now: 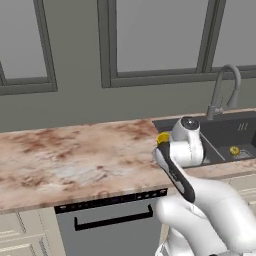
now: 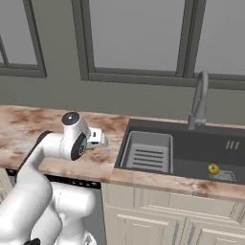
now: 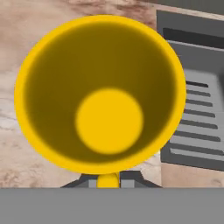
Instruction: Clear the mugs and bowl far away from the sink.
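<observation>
Right now your gripper (image 3: pixel 108 181) is pinching the handle of the yellow mug (image 3: pixel 103 94), fingers on either side of it at the mug's six o'clock in the hand view. It sits just beside the sink (image 2: pixel 191 150), near the basin's left edge, with the ribbed grey rack (image 3: pixel 197 122) at three o'clock. Judging by that, carry it toward nine o'clock along the counter (image 1: pixel 75 160), well clear of the basin. Keep it level: the mug looks smooth, glossy and tapered, so a thin handle grip could slip. The counter is flat, mottled reddish stone.
</observation>
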Controlling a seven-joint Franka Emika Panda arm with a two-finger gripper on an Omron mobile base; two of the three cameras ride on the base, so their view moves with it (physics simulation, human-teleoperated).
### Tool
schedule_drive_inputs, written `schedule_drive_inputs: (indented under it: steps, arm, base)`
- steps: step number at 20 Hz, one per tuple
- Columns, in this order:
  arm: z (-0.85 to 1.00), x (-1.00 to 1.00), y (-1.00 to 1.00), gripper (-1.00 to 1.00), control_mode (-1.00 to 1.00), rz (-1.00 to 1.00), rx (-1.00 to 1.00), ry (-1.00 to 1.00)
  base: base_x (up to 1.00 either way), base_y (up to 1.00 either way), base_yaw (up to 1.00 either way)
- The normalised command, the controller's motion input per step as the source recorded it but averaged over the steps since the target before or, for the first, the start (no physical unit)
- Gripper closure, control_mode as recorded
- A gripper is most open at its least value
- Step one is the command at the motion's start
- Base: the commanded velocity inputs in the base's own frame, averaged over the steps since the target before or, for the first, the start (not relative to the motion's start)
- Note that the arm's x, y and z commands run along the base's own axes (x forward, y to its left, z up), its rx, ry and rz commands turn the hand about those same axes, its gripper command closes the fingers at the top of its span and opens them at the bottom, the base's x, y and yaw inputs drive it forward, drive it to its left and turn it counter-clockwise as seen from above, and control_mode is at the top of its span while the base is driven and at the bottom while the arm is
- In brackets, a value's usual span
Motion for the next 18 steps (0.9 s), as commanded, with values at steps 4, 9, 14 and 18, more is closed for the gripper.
schedule_drive_inputs:
  steps: [4, 9, 14, 18]
  arm:
    - [1.00, -0.37, 0.00, 1.00, -1.00, 0.00, -0.04, 0.12]
    - [1.00, -0.54, 0.02, 1.00, -1.00, 0.00, 0.01, 0.09]
    - [0.92, -0.69, 0.00, 1.00, -1.00, -0.06, 0.09, 0.02]
    - [0.27, -0.90, 0.00, 1.00, -1.00, -0.14, 0.00, -0.23]
  base:
    - [0.00, 0.00, 0.00]
    - [0.00, 0.00, 0.00]
    - [0.00, 0.00, 0.00]
    - [0.00, 0.00, 0.00]
